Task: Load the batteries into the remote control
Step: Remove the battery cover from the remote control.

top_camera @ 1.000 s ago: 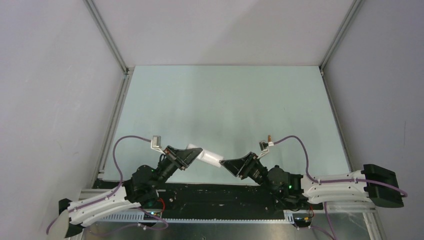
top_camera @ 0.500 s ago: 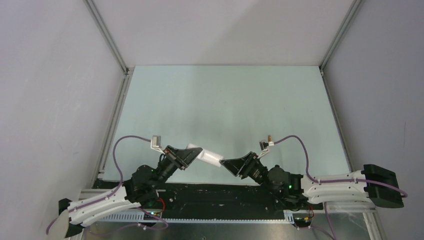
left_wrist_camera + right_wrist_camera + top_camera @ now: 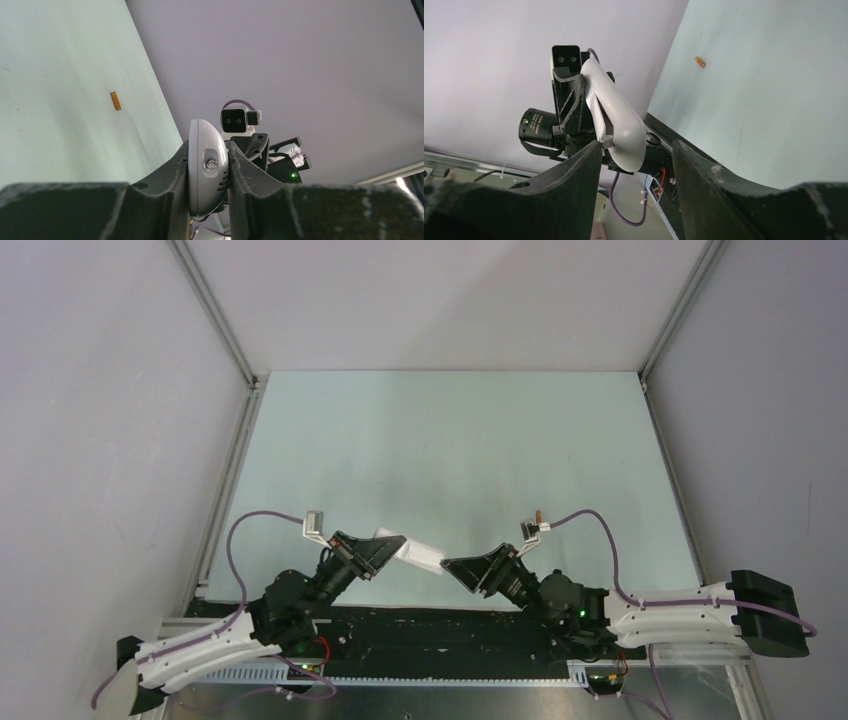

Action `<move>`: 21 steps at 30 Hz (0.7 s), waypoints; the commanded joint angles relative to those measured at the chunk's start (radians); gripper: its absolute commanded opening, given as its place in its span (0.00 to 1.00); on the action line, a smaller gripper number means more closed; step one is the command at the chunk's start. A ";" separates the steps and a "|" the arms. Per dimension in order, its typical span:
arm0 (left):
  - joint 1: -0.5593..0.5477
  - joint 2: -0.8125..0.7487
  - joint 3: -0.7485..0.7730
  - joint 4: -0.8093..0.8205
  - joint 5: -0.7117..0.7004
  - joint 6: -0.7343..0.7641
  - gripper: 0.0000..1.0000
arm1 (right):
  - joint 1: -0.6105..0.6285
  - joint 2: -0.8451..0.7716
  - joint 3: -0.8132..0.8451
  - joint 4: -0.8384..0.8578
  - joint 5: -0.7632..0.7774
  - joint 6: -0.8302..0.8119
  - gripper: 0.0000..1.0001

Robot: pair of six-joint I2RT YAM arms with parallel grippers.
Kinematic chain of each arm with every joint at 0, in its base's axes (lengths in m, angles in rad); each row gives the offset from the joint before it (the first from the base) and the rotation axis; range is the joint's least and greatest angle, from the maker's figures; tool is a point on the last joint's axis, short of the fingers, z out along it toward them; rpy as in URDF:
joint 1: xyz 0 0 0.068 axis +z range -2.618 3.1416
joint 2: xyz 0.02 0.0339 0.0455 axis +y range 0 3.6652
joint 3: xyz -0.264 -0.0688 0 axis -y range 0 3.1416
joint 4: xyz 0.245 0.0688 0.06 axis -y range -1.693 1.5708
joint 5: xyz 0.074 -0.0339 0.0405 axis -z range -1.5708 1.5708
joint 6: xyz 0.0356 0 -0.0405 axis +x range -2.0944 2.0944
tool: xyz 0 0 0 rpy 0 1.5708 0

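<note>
Overhead, the left end effector (image 3: 388, 546) was clamped on one end of the remote control (image 3: 420, 554), apparently holding it off the table (image 3: 450, 440). The right end effector (image 3: 453, 568) sat at the remote's other end, its tips just beside it. One orange battery (image 3: 540, 513) lay on the table beyond the right end effector, well apart from both. From the left wrist, the remote stood pinched edge-on between the two fingers, with the battery lying far ahead and to their left. From the right wrist, the fingers stood apart, gripping nothing; the remote was framed in the gap just ahead, with clear space only on its right, its left side up against the left finger. Only one battery showed, and whether the other already sat in the recess could not be told. Loading looked largely undone, since that battery had yet to be picked up and seated.
</note>
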 commanded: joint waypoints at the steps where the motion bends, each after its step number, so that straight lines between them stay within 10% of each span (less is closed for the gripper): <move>1: -0.002 0.012 0.011 0.038 0.020 -0.005 0.00 | -0.005 -0.020 0.029 0.025 0.008 -0.019 0.59; 21: -0.002 -0.011 0.005 0.039 0.001 -0.022 0.00 | -0.003 -0.040 0.009 -0.020 0.012 0.010 0.60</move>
